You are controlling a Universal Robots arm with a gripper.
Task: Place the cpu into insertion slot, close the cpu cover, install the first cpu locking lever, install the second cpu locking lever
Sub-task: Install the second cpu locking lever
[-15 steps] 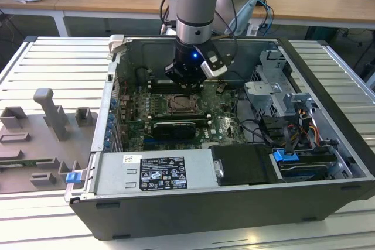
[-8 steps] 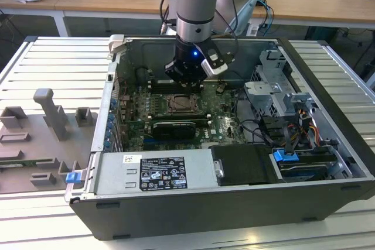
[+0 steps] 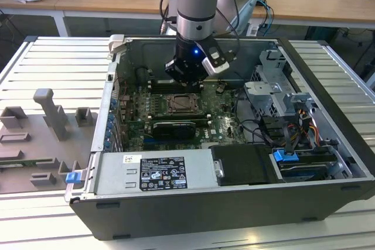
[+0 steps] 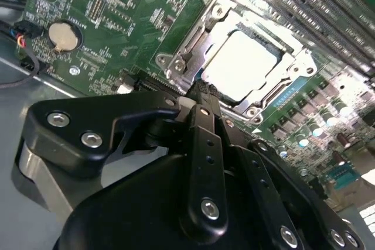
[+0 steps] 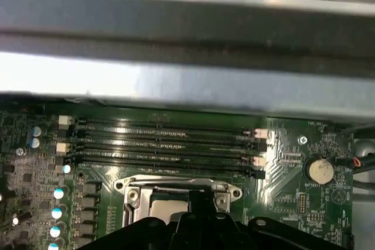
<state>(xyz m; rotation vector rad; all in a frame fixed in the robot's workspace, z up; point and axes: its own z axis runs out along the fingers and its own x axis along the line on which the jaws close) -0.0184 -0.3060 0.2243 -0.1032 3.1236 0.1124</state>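
Observation:
The cpu (image 4: 241,65) lies with its pale face up in the insertion slot (image 3: 179,105) on the green board. The silver cpu cover (image 4: 196,33) lies flat around it, framing the chip. My gripper (image 4: 200,89) hangs just above the socket's edge, its black fingers drawn together to one tip and holding nothing that I can see. In the exterior view the gripper (image 3: 186,81) sits inside the open computer case, slightly behind the socket. In the first wrist view the cpu cover (image 5: 176,185) and the cpu (image 5: 167,206) sit just beyond the gripper (image 5: 197,198). I can make out a silver locking lever beside the cpu cover.
Long black memory slots (image 5: 164,141) run beside the socket. A coin battery (image 4: 63,36) sits on the board. A black graphics card (image 3: 171,129), the power supply (image 3: 155,171), a drive cage (image 3: 275,95) and cables crowd the case. A grey fixture tray (image 3: 41,133) lies on the exterior view's left.

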